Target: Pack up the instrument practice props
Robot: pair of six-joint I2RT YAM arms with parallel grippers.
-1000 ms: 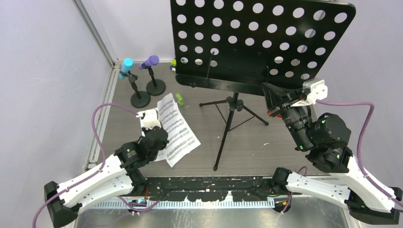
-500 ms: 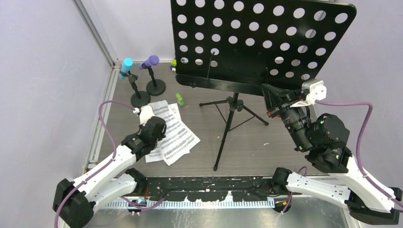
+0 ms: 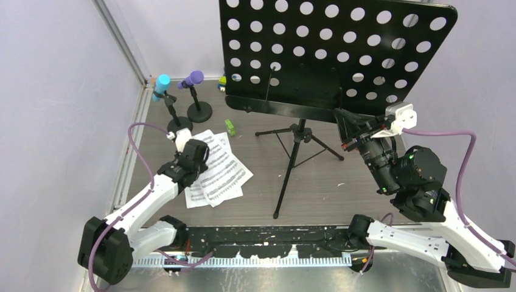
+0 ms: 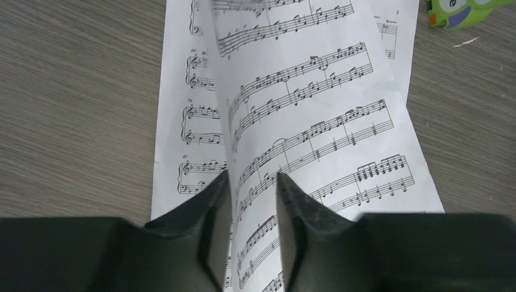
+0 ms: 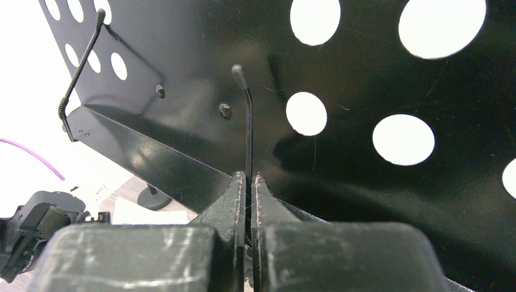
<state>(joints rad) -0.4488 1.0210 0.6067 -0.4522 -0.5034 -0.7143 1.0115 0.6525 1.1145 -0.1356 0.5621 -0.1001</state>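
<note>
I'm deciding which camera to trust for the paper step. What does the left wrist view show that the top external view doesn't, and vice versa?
Left wrist only: the left gripper standing slightly open, the top of the sheet-music pages between its fingers, notes readable. Top external only: the music rack, the right gripper at its lower lip, the purple microphone and cyan microphone. Both: the overlapping pages on the table and the green toy brick beyond them.

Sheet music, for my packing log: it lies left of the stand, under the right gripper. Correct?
No, it is the left gripper that hovers over the sheet music, per the top view; it does lie left of the stand.
</note>
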